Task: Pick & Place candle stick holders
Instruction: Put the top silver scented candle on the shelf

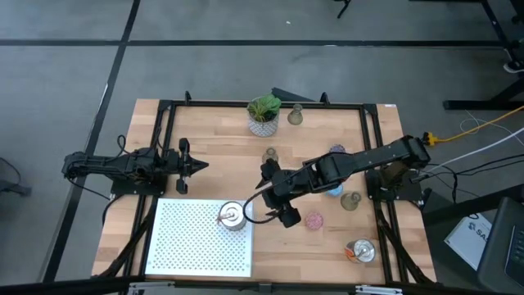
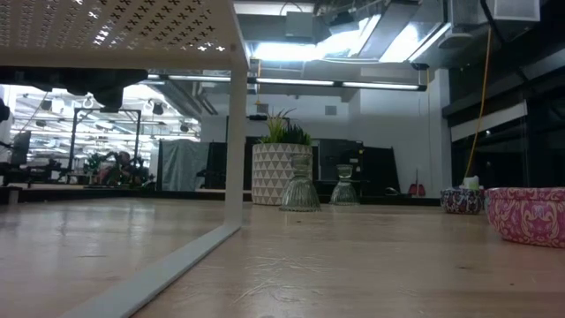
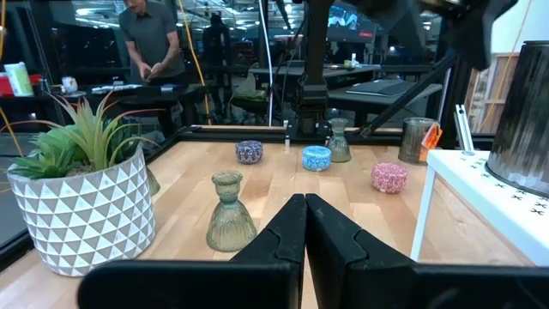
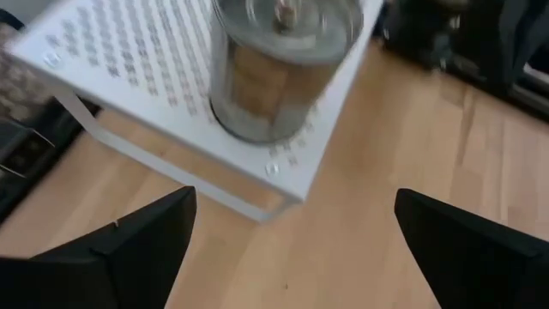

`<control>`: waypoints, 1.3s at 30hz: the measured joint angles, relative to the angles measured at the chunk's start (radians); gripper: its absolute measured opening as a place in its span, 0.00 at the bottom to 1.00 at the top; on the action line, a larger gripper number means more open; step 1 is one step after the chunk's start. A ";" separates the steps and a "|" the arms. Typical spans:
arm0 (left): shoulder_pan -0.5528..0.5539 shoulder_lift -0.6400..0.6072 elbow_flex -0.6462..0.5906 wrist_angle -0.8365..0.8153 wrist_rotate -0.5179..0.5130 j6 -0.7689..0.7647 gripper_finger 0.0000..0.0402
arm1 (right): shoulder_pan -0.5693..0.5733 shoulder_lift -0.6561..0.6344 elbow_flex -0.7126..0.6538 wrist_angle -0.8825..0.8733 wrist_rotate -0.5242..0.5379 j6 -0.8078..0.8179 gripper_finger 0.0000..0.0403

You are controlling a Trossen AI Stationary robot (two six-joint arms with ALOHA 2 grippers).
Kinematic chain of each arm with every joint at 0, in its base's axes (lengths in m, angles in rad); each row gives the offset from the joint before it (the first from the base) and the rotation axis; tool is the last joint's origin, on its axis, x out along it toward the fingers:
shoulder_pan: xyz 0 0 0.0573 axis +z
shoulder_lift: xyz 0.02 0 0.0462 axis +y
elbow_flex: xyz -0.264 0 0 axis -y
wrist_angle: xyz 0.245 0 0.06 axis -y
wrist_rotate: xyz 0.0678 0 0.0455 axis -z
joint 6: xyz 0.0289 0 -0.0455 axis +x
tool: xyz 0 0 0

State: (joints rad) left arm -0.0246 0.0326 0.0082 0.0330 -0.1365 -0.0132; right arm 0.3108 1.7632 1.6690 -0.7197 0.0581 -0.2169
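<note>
Now we are seeing a shiny silver candle stick holder (image 1: 232, 216) sitting on the white perforated shelf (image 1: 196, 246), our right gripper (image 1: 270, 206) hanging beside it, jaws spread, and our left gripper (image 1: 199, 165) waiting apart, jaws pressed together.

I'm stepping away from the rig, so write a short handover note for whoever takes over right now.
Right end effector: open, empty, beside the silver holder on the white perforated shelf.
Left end effector: shut, parked at the table's left.
Done: one silver holder on the shelf.
Left on the table: second silver holder, pink holder, blue holder, purple holder, three olive-grey holders.
</note>
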 joint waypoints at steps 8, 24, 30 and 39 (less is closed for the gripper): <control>0.000 0.000 0.000 0.000 0.000 0.000 0.01 | 0.012 0.000 -0.115 0.080 0.055 0.027 0.99; 0.000 0.000 0.000 0.000 0.000 0.000 0.01 | 0.019 0.005 -0.295 0.536 0.034 0.079 0.99; 0.000 0.000 0.000 0.000 0.000 0.000 0.01 | 0.019 0.011 -0.296 0.580 0.047 0.107 0.99; 0.000 0.000 0.000 0.000 0.000 0.000 0.01 | 0.026 0.024 -0.296 0.579 0.044 0.108 0.99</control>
State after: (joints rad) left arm -0.0246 0.0326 0.0084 0.0330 -0.1366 -0.0133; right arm 0.3370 1.7874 1.3735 -0.1411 0.1017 -0.1086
